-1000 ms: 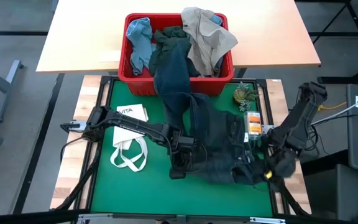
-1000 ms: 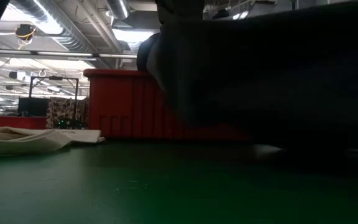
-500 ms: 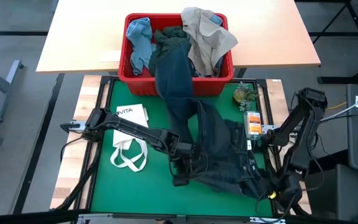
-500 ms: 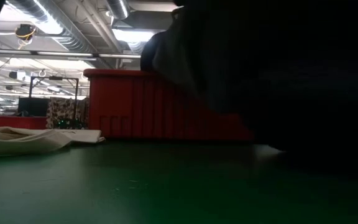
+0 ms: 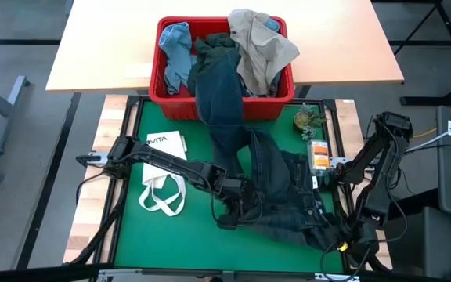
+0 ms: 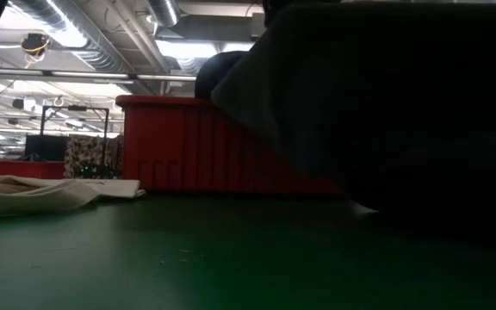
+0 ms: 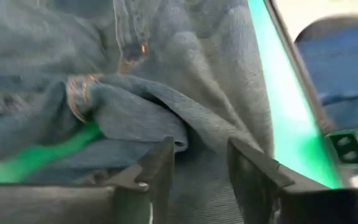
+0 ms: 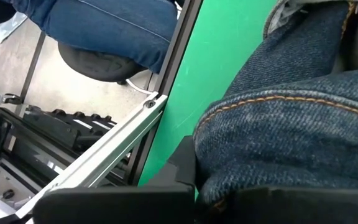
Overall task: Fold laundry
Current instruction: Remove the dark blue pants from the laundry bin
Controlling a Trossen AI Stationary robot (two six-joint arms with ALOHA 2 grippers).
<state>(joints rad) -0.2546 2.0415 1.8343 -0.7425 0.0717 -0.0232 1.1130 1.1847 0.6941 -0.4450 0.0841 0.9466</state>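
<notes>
We are treating the red basket point(image 5: 222, 74) as the landmark. The left gripper point(image 5: 229, 213) is working well in front of it, fingers apart over a bunched fold of the jeans point(image 5: 276, 184). The jeans are trailing from the basket onto the green mat point(image 5: 163, 239): dark navy denim, orange stitching, crumpled. We are judging them heavy, soft and limp, not slippery; the waistband and hems are offering the firmest hold. The right gripper point(image 5: 337, 235) is gripping a stitched denim edge farther front-right of the basket.
</notes>
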